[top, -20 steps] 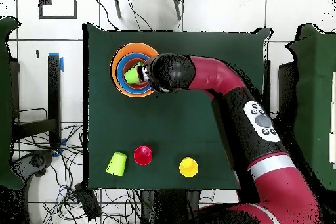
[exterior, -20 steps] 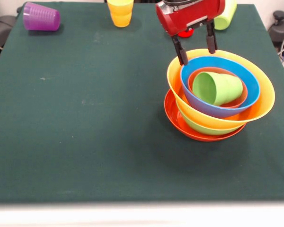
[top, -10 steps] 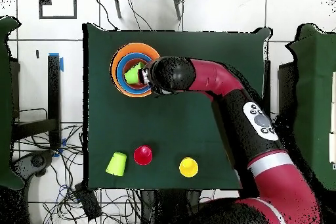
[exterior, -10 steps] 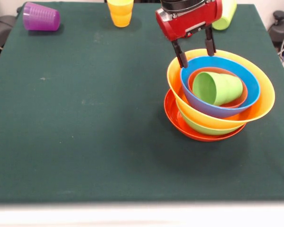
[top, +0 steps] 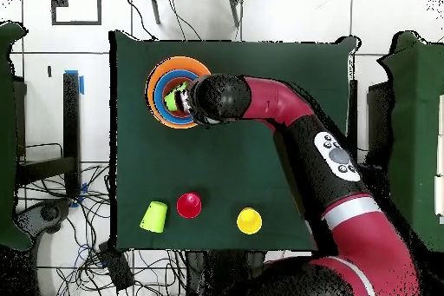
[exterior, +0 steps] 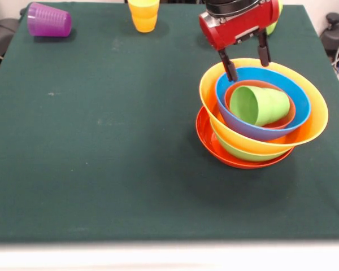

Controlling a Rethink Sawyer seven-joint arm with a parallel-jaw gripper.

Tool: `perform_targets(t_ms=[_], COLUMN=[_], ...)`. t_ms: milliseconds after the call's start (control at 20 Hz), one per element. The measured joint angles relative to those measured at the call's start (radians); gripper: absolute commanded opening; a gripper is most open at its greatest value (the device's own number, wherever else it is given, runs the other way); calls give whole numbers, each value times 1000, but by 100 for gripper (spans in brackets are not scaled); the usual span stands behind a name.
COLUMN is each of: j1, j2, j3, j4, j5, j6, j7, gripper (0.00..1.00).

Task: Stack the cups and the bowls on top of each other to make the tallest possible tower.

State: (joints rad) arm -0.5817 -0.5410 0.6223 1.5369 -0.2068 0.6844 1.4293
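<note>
The tower (exterior: 263,116) stood nearest, toward the tabletop's (exterior: 101,158) right edge in the front view, about midway between the near and far edges. Its base was the red-orange bowl (exterior: 214,148), then the green bowl (exterior: 237,151), the yellow bowl (exterior: 316,118), the blue bowl (exterior: 296,96) and the small orange bowl (exterior: 287,119). A green cup (exterior: 260,105) lay on its side in the small bowl, mouth toward the left edge.

The bowls looked like light, stiff, glossy plastic, so probably slippery; the pile leaned, and a push at a rim could slide the layers. The tipped cup would likely roll if nudged. It seemed best pinched across its open lip, one finger inside, then turned upright.

Just behind the cup, the end effector (exterior: 247,60) hung over the pile's far rim, its two fingers (exterior: 231,70) spread apart and holding nothing.

Along the far edge sat the yellow cup (exterior: 143,14), with the purple cup (exterior: 48,20) on its side at the far left corner. The overhead view showed a red cup (top: 189,205) and a second green cup (top: 154,215) there too; each looked equally light and could be taken by the rim.
</note>
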Motion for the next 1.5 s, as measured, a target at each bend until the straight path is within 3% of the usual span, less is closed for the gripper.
perform_targets(t_ms=[1500], j1=[2], j2=[133], j3=[21], j4=[-52], j5=[-41], j6=[0], j7=[0], gripper=[100])
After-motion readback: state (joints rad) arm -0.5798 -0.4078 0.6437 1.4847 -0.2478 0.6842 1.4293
